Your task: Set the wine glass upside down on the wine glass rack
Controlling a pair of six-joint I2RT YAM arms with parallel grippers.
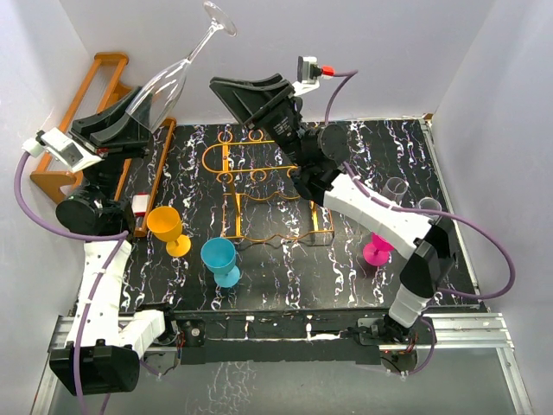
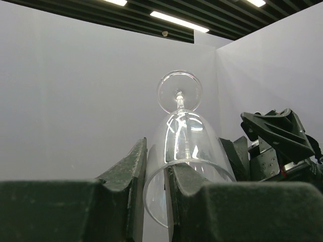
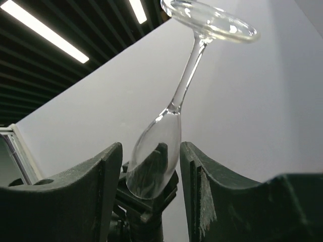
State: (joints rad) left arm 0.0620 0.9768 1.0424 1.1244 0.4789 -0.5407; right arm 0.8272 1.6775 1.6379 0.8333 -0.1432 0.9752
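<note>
The left gripper [image 2: 156, 171] is clamped on the rim of the wine glass [image 2: 184, 133]. The glass is up in the air, tilted, foot uppermost, over the back left of the table [image 1: 363, 277]. The right gripper [image 3: 150, 151] stands open beside the glass, its fingers [image 3: 96, 181] touching nothing. The wire rack [image 1: 259, 186] lies on the table below, well apart from the glass, with orange [image 1: 166, 226], blue [image 1: 220, 258] and pink [image 1: 378, 249] cups around it.
</note>
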